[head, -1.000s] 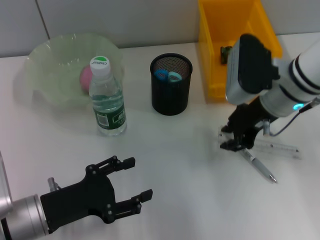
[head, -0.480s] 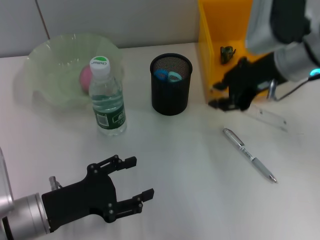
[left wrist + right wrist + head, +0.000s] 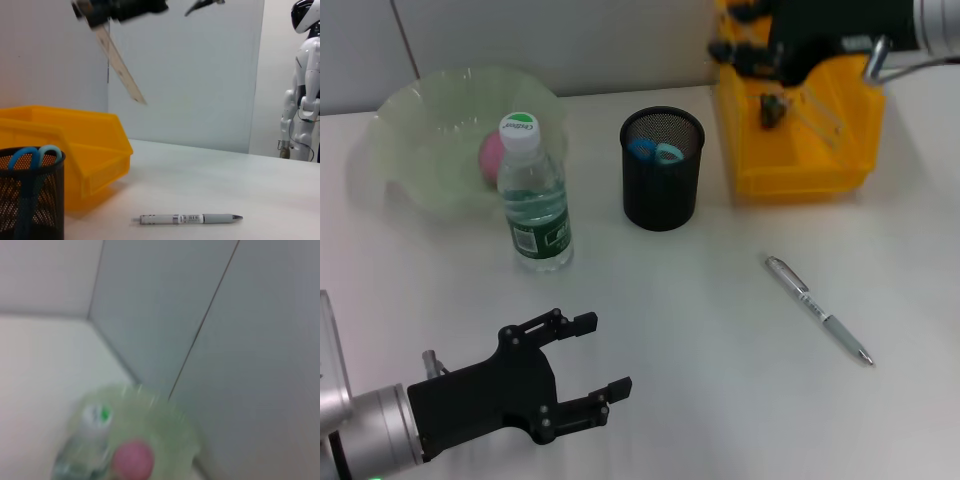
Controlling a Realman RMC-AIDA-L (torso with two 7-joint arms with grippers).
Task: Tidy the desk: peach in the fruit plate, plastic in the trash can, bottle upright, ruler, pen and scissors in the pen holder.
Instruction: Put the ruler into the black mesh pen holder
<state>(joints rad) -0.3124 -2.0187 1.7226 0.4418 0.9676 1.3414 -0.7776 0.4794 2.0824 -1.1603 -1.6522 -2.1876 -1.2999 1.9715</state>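
Ruler (image 3: 817,112) clenched in right gripper (image 3: 748,48) jaws above yellow bin (image 3: 800,165); left gripper (image 3: 592,360) jaws released; bottle (image 3: 532,195) label unreadable.

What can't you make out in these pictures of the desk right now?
- Right gripper, head view: cut off by the top edge, its grip on the ruler unclear.
- Scissors, head view: blades hidden inside the pen holder.
- Peach, right wrist view: motion-blurred.
- Trash can contents: too small to identify.
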